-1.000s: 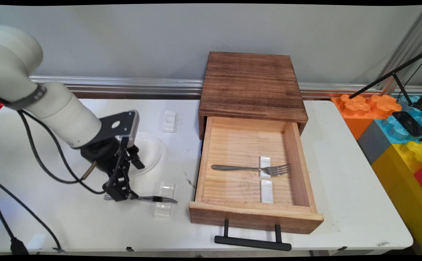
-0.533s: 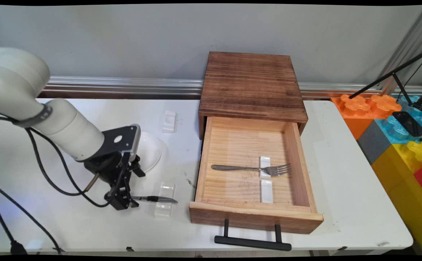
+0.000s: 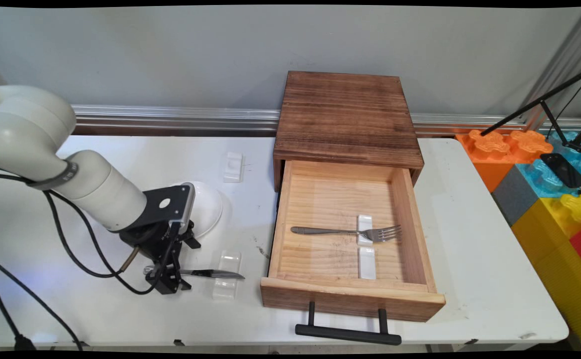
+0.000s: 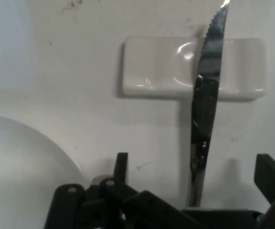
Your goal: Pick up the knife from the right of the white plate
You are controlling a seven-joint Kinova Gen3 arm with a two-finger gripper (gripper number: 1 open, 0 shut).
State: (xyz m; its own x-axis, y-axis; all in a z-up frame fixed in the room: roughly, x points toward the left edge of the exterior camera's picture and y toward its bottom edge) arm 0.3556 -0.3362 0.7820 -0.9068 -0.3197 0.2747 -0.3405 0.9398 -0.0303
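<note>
A steel knife [image 3: 210, 272] lies flat on the white table, its serrated blade resting across a small white cutlery rest [image 3: 229, 259]. My gripper [image 3: 168, 280] is low over the knife's handle end, open, one finger on each side. In the hand view the knife [image 4: 205, 109] runs up between the fingers [image 4: 121, 167] and crosses the rest [image 4: 161, 67]; neither finger touches it. A white plate [image 3: 205, 207] sits just behind the gripper, and its rim [image 4: 23, 167] shows at the hand view's left.
A wooden cabinet [image 3: 345, 114] stands at the back with its drawer [image 3: 280, 224] pulled open. Inside lie a fork [image 3: 345, 232] and two white rests [image 3: 367, 264]. Another white rest [image 3: 233, 167] lies behind the plate. Coloured toy blocks [image 3: 544, 189] stand off the right edge.
The gripper has come down toward the table and settled around the knife's handle. The knife and the rest have not moved.
</note>
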